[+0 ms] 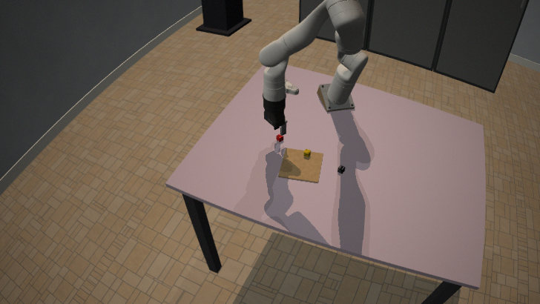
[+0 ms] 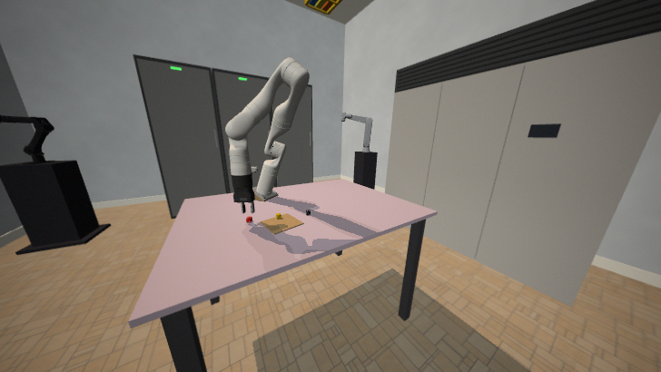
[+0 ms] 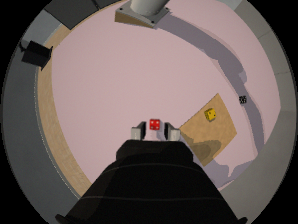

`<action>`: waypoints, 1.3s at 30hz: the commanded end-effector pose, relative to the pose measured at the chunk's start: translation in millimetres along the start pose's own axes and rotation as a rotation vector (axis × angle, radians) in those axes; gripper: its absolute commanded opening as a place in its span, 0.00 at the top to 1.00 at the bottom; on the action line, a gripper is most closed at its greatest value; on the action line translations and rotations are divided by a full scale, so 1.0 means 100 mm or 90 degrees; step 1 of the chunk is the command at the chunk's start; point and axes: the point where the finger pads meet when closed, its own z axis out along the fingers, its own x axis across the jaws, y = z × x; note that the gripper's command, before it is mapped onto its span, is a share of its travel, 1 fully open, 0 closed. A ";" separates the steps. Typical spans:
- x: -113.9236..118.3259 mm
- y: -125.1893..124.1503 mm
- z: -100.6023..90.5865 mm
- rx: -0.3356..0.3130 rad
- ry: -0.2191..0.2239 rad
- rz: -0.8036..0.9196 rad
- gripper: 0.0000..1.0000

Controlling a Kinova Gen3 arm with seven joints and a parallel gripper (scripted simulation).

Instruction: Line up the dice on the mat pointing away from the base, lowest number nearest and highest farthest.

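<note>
A red die (image 1: pixel 279 138) (image 2: pixel 249 219) (image 3: pixel 154 124) lies on the table just outside the mat; its top shows several pips in the wrist view. My gripper (image 1: pixel 280 132) (image 2: pixel 248 211) (image 3: pixel 155 128) is open and empty, pointing down a little above the red die, which appears between the fingers in the wrist view. A yellow die (image 1: pixel 307 153) (image 2: pixel 278 216) (image 3: pixel 210 114) sits on the tan mat (image 1: pixel 308 173) (image 2: pixel 277 229) (image 3: pixel 225 130), near its base-side edge; its top seems to show two pips. A black die (image 1: pixel 341 169) (image 2: pixel 308 212) (image 3: pixel 242 100) lies on the table beyond the mat's other side, its top number unclear.
The robot's base plate (image 1: pixel 341 106) (image 3: pixel 136 18) stands at the back of the pink table (image 1: pixel 423 181) (image 2: pixel 203 259). The arm's shadow falls across part of the mat and over the table near the black die. The mat lies flat.
</note>
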 end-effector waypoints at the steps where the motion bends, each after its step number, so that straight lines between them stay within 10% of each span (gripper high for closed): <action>1: -0.01 -0.01 0.04 0.003 -0.001 0.002 0.30; 39: -0.01 -0.01 0.17 0.003 -0.001 0.002 0.30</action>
